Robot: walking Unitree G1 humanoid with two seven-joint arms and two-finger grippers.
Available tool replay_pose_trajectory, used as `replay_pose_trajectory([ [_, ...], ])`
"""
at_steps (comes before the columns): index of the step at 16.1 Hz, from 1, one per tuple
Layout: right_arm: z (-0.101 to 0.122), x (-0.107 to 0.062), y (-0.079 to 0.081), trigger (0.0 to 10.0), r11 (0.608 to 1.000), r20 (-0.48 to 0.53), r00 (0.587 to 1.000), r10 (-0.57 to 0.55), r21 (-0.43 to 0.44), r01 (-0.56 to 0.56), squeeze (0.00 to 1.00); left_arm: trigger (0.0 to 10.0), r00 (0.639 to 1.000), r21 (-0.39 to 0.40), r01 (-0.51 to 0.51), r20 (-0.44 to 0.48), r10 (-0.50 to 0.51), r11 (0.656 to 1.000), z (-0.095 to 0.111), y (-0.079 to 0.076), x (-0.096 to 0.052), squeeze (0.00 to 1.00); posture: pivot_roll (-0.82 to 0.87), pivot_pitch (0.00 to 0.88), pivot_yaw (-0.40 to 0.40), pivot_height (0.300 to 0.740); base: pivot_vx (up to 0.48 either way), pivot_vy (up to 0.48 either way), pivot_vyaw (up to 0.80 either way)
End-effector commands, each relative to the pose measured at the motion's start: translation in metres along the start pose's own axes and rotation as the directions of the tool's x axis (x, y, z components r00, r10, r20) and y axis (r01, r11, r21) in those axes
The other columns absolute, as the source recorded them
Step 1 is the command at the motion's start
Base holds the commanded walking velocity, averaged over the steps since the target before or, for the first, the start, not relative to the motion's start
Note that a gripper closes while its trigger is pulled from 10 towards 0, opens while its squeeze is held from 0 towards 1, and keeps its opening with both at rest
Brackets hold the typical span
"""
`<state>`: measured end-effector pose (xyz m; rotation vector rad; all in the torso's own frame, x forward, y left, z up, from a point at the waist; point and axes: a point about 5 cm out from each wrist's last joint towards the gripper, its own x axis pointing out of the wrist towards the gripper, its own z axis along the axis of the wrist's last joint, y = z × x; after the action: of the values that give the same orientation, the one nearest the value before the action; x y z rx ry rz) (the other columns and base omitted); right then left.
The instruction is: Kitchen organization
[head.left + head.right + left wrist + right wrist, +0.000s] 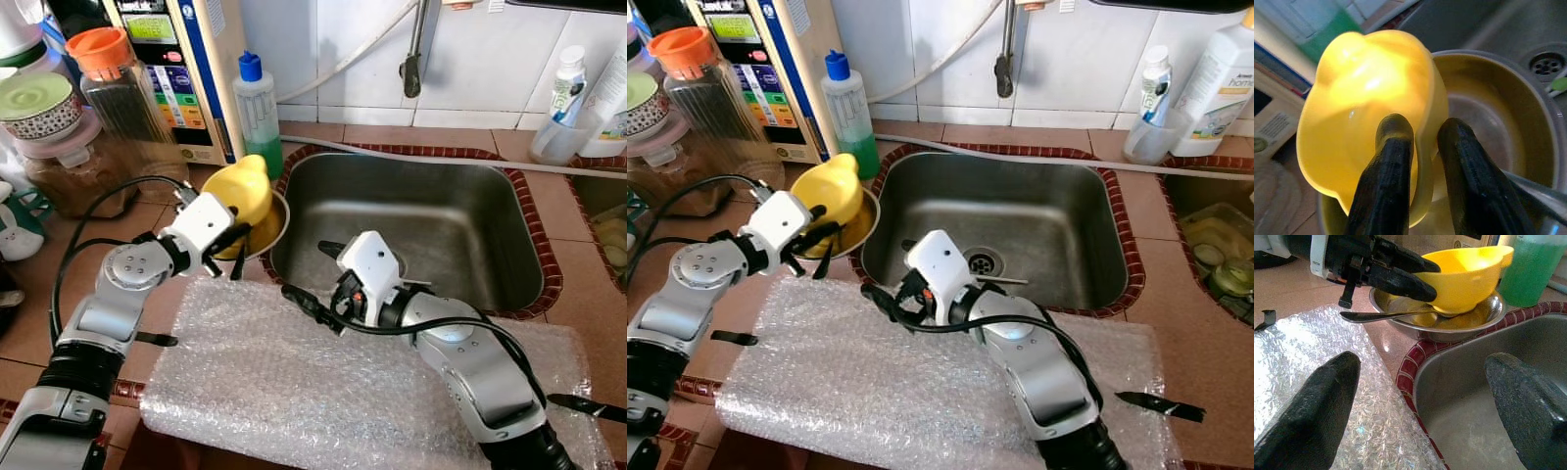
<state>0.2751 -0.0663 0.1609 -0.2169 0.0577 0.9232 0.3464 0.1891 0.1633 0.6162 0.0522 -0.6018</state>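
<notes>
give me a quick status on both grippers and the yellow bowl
Left gripper shut on yellow bowl rim, bowl sitting in metal bowl beside sink. Right gripper open, hovering at sink edge. Spoon lies in metal bowl under it.

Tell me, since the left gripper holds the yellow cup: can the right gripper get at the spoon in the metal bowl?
Probably yes. The right gripper is open and faces the spoon, whose handle sticks out over the metal bowl rim, though the left gripper crowds it from above.

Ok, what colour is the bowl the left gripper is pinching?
Yellow. The left gripper pinches the bowl by its rim, clearest in the left wrist view.
</notes>
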Motion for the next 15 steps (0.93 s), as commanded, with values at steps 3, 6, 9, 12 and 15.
replay_pose_trajectory([
  [3, 0.000, 0.004, -0.001, 10.0, 1.000, 0.005, 1.000, -0.003, -0.008, 0.003, 0.00, 0.0, 0.999, 0.007, -0.049, -0.006, 0.049, 0.999, -0.006, 0.003, -0.008, 0.00, -0.22, 0.086, 0.107, 0.740, 0.000, 0.000, 0.00],
  [6, -0.004, 0.007, -0.002, 10.0, 1.000, 0.003, 1.000, -0.013, -0.003, 0.013, 0.00, 0.0, 0.993, 0.024, -0.120, 0.020, 0.120, 0.992, -0.006, 0.003, -0.016, 0.00, -0.21, 0.087, 0.107, 0.740, 0.000, 0.000, 0.00],
  [9, -0.005, 0.006, -0.005, 10.0, 0.999, 0.006, 0.999, -0.038, 0.006, 0.038, 0.00, 0.0, 0.975, 0.135, -0.220, 0.065, 0.213, 0.966, -0.001, 0.009, -0.025, 0.00, -0.20, 0.093, 0.105, 0.740, 0.000, 0.000, 0.00],
  [12, -0.004, 0.006, -0.014, 10.0, 0.993, 0.022, 0.994, -0.107, 0.041, 0.106, 0.00, 0.0, 0.954, 0.234, -0.284, 0.162, 0.251, 0.930, 0.010, 0.009, -0.033, 0.00, -0.20, 0.098, 0.103, 0.740, 0.000, 0.000, 0.00],
  [15, 0.012, 0.005, -0.039, 10.0, 0.958, 0.116, 0.955, -0.271, 0.130, 0.256, 0.00, 0.0, 0.920, 0.359, -0.339, 0.319, 0.227, 0.870, 0.032, -0.004, -0.039, 0.00, -0.19, 0.103, 0.097, 0.740, 0.000, 0.000, 0.00],
])
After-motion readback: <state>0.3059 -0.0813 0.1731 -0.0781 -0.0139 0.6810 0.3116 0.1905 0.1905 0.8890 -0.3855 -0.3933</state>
